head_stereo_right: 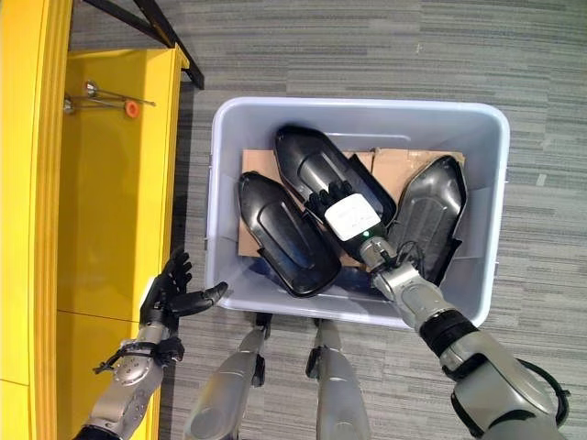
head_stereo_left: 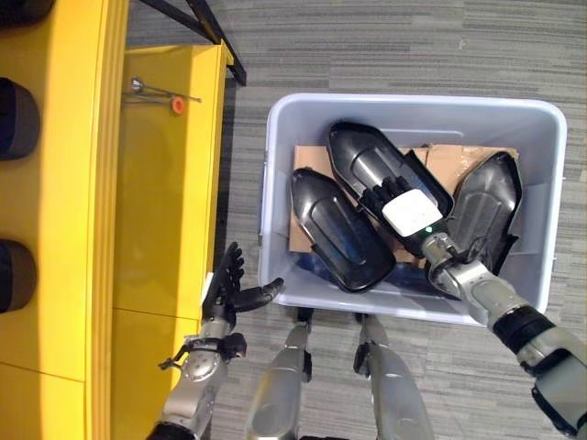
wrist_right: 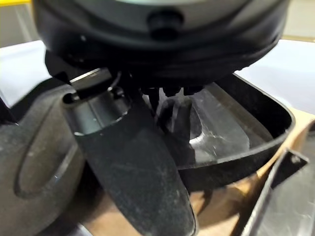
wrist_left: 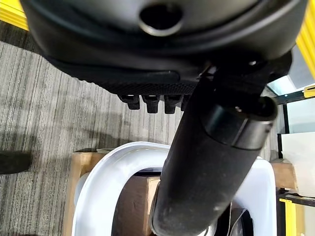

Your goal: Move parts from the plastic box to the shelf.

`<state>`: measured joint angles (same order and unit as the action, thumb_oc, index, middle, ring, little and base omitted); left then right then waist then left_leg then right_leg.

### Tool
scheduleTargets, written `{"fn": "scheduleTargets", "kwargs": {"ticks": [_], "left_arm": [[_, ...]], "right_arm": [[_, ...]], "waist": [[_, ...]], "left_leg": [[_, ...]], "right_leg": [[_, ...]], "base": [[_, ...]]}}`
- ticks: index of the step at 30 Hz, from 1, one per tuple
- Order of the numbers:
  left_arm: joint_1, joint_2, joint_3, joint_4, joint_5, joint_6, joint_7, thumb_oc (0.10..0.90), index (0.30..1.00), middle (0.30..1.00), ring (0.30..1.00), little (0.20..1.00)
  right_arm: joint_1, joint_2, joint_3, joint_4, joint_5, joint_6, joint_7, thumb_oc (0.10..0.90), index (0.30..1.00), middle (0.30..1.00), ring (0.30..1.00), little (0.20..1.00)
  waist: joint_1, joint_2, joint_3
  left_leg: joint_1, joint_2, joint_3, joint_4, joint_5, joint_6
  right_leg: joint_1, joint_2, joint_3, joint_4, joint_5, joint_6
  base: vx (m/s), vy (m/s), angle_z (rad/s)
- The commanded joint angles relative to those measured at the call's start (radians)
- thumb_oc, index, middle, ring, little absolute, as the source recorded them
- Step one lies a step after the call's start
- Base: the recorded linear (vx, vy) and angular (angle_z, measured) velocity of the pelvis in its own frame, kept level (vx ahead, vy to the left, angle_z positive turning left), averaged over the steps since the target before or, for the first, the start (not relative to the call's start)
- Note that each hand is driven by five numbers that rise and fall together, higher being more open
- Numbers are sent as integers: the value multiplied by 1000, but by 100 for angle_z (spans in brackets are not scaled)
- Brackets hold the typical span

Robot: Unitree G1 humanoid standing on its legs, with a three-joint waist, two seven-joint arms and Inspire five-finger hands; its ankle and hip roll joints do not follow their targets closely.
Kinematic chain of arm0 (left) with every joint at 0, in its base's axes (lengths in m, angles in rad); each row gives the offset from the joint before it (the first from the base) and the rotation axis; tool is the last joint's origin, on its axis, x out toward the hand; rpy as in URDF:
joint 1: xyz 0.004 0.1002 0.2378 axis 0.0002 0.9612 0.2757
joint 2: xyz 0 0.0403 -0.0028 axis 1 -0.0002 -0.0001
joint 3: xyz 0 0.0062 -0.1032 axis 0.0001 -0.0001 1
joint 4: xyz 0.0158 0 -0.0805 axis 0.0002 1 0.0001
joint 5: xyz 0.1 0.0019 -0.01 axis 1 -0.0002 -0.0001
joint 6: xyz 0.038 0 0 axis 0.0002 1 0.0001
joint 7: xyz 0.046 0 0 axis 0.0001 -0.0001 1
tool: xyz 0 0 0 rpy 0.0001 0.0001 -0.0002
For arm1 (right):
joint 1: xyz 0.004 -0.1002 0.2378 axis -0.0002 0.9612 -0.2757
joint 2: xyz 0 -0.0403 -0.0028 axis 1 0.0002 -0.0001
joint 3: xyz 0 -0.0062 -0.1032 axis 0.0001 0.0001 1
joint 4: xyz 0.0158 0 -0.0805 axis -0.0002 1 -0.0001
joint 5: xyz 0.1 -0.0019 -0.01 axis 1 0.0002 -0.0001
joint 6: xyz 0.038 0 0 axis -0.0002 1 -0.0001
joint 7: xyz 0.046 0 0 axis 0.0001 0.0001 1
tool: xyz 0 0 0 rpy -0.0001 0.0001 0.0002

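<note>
A pale grey plastic box (head_stereo_left: 413, 103) stands on a wooden support and holds three black moulded parts on a cardboard sheet (head_stereo_left: 463, 160). My right hand (head_stereo_left: 396, 196) lies on the middle part (head_stereo_left: 356, 154), its fingers (head_stereo_right: 323, 197) stretched out straight inside the part's hollow. In the right wrist view the thumb (wrist_right: 133, 167) sits outside the part's raised rim (wrist_right: 246, 147). The left part (head_stereo_left: 335, 229) and the right part (head_stereo_left: 486, 206) lie untouched on either side. My left hand (head_stereo_left: 225, 289) hangs open and empty between the box and the yellow shelf (head_stereo_left: 165, 183).
On the yellow shelf lies a thin metal tool with an orange piece (head_stereo_left: 174, 104). Dark rounded items (head_stereo_left: 14, 119) sit on the shelf level at the far left. A black frame leg (head_stereo_left: 215, 37) stands behind the shelf's corner. Grey carpet (head_stereo_left: 413, 46) surrounds the box.
</note>
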<state>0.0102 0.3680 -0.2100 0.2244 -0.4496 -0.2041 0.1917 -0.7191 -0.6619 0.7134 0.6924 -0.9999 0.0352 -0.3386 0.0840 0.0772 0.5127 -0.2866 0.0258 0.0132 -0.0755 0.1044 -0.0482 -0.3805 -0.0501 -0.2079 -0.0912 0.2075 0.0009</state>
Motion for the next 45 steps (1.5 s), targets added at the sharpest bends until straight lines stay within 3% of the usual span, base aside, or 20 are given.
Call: {"fn": "scheduleTargets", "kwargs": {"ticks": [1, 2, 3, 4, 5, 6, 7, 15, 18, 23, 33, 36, 45], "left_arm": [[-11, 43, -33, -82, -7, -82, 27, 900, 1000, 1000, 1000, 1000], [-14, 43, -38, -81, -7, -81, 24, 900, 1000, 1000, 1000, 1000], [-14, 43, -37, -81, -7, -81, 24, 900, 1000, 1000, 1000, 1000], [-17, 42, -39, -82, -9, -81, 23, 900, 1000, 1000, 1000, 1000], [-19, 41, -40, -80, -8, -79, 22, 900, 1000, 1000, 1000, 1000], [-22, 41, -40, -80, -8, -79, 20, 900, 1000, 1000, 1000, 1000], [-22, 41, -40, -80, -8, -79, 20, 900, 1000, 1000, 1000, 1000], [-31, 32, -29, -74, -4, -73, 33, 900, 1000, 1000, 1000, 1000], [-25, 25, -21, -71, -4, -69, 45, 900, 1000, 1000, 1000, 1000], [-16, 22, -13, -74, 0, -62, 63, 900, 1000, 1000, 1000, 1000], [11, 22, 9, -83, 9, -52, 79, 900, 1000, 1000, 1000, 1000], [26, 26, 19, -82, 15, -45, 82, 900, 1000, 1000, 1000, 1000], [62, 35, 56, -88, 28, -35, 70, 900, 1000, 1000, 1000, 1000]], "right_arm": [[-54, -3, 81, 245, 22, 89, 35, 900, 1000, 1000, 1000, 1000], [-59, 4, 89, 297, 18, 98, 45, 900, 1000, 1000, 1000, 1000], [-60, 5, 90, 299, 18, 97, 44, 800, 860, 860, 860, 860], [-62, 7, 92, 328, 18, 100, 49, 645, 643, 643, 643, 643], [-62, 12, 94, 354, 18, 103, 53, 531, 484, 484, 484, 484], [-65, 17, 95, 368, 20, 104, 54, 482, 415, 415, 415, 415], [-65, 17, 95, 368, 20, 104, 54, 400, 300, 300, 300, 300], [-30, 28, 38, 245, 90, 103, 34, 400, 300, 300, 300, 300], [22, 57, -49, 123, 237, 82, -5, 400, 300, 300, 300, 300], [75, 83, -131, 2, 363, 61, -46, 400, 300, 300, 300, 300], [209, 100, -270, -252, 503, 7, -84, 400, 300, 300, 300, 300], [278, 109, -329, -340, 554, -21, -95, 400, 300, 300, 300, 300], [365, 107, -388, -451, 578, -59, -63, 400, 300, 300, 300, 300]], "waist": [[37, 36, -6], [42, 41, -3], [41, 41, -3], [44, 43, -2], [45, 45, -1], [46, 46, 0], [46, 46, 0], [34, 38, 3], [23, 29, -2], [15, 16, -12], [2, -23, -67], [-4, -47, -108], [-9, -78, -176]], "left_leg": [[-47, 48, -11, -12, 42, -48], [-50, 47, -14, -12, 42, -47], [-50, 47, -14, -12, 42, -47], [-51, 46, -15, -12, 42, -46], [-52, 45, -15, -12, 42, -45], [-53, 44, -16, -12, 42, -45], [-53, 44, -16, -12, 42, -45], [-45, 42, -20, -12, 39, -47], [-35, 43, -20, -12, 36, -47], [-16, 44, -18, -12, 30, -47], [40, 50, -15, -12, 15, -47], [77, 53, -10, -12, 6, -44], [141, 62, -7, -12, -13, -37]], "right_leg": [[1, -123, -5, 147, -121, 116], [-2, -125, -6, 149, -120, 116], [-3, -125, -6, 150, -120, 116], [-4, -126, -6, 150, -120, 117], [-5, -126, -5, 151, -119, 117], [-5, -127, -5, 150, -119, 117], [-5, -127, -5, 150, -119, 117], [8, -125, -8, 144, -119, 117], [22, -123, -9, 134, -118, 118], [45, -119, -8, 120, -117, 119], [116, -112, -15, 79, -114, 122], [158, -107, -16, 65, -116, 123], [220, -99, -17, 50, -123, 126]], "base": [[-5, 16, 12], [-5, 9, 12], [-3, 12, 9], [-1, 12, 8], [0, 12, 7], [0, 0, 0], [0, 0, 0], [4, 5, 1], [10, 6, 4], [10, 4, -2], [21, 3, 1], [47, 9, 1], [39, 3, -2]]}}
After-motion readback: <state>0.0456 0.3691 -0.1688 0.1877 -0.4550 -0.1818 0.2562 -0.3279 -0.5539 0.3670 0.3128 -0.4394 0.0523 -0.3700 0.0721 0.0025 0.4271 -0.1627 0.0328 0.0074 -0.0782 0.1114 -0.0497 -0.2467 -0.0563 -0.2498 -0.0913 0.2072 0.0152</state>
